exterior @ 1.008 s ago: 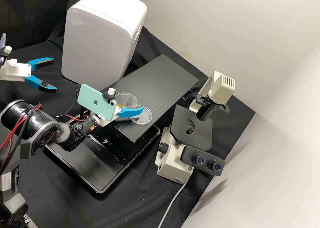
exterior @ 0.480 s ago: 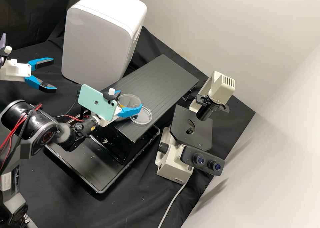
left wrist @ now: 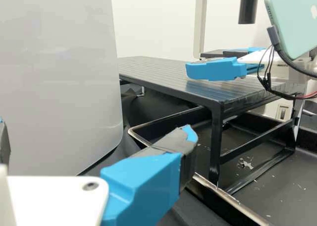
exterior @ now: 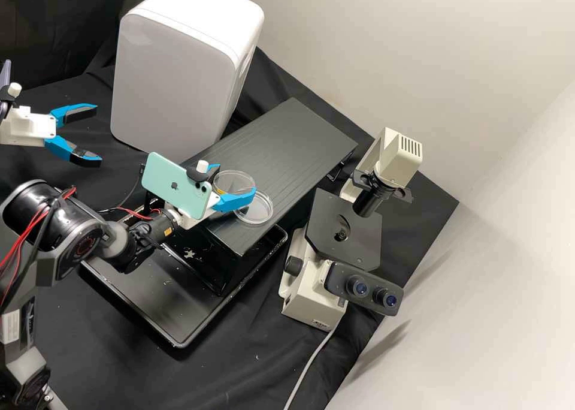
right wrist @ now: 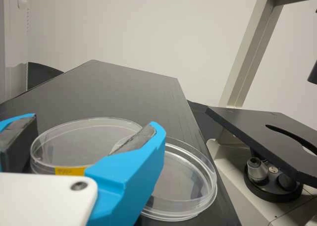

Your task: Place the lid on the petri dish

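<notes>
Plastic lid (right wrist: 74, 146), clear, round, pinched at rim by right gripper (exterior: 227, 191), just beside shallow clear petri dish (right wrist: 185, 184) on black ribbed shelf (exterior: 287, 140). Likely light, stiff, slick, brittle: squeeze rim gently.

Petri dish (exterior: 254, 209) on raised shelf (exterior: 287, 146), near end. Lid (exterior: 232, 181) in right gripper (right wrist: 86, 137), just beside dish. Shelf in tray (exterior: 162, 314). Microscope (exterior: 341, 248) right; boxy appliance (exterior: 179, 62) behind.
</notes>
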Controlling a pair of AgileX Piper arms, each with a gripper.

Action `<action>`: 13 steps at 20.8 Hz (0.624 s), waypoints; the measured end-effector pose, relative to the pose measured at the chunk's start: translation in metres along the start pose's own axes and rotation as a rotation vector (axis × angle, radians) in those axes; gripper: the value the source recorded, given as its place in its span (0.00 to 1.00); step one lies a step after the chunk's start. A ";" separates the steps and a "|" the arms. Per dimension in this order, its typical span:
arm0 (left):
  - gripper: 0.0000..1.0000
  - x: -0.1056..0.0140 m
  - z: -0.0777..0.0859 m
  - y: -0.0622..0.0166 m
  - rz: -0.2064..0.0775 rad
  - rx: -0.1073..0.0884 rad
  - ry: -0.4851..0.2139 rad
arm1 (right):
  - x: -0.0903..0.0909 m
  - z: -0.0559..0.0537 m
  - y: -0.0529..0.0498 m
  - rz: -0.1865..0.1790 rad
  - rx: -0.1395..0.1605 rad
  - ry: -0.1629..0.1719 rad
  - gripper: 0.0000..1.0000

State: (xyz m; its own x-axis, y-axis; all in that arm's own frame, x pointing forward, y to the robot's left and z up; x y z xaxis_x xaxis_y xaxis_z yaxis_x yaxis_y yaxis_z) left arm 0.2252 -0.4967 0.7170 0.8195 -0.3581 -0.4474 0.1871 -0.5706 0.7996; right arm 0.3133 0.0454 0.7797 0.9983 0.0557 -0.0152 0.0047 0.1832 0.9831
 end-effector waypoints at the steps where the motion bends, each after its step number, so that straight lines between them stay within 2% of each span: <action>1: 1.00 0.000 0.000 0.0000 0.000 0.000 0.000 | 0.000 0.000 0.000 0.000 0.000 0.000 0.00; 6: 1.00 0.000 0.000 0.0000 0.000 0.000 0.000 | -0.002 0.003 0.002 0.001 0.001 -0.004 0.00; 8: 1.00 0.000 0.000 0.0000 0.000 0.000 0.000 | -0.006 0.007 0.006 0.005 0.018 -0.011 0.00; 10: 1.00 0.000 0.000 0.0000 0.000 0.000 0.000 | -0.010 0.010 0.014 0.035 0.031 -0.020 0.00; 13: 1.00 0.001 0.000 0.0000 0.000 0.000 0.000 | -0.016 0.013 0.022 0.083 0.038 -0.013 0.00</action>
State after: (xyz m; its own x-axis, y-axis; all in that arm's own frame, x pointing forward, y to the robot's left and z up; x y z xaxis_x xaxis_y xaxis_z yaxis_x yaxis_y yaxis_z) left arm 0.2257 -0.4968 0.7169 0.8195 -0.3583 -0.4472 0.1869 -0.5706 0.7997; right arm 0.2984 0.0363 0.8038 0.9960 0.0564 0.0691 -0.0765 0.1410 0.9871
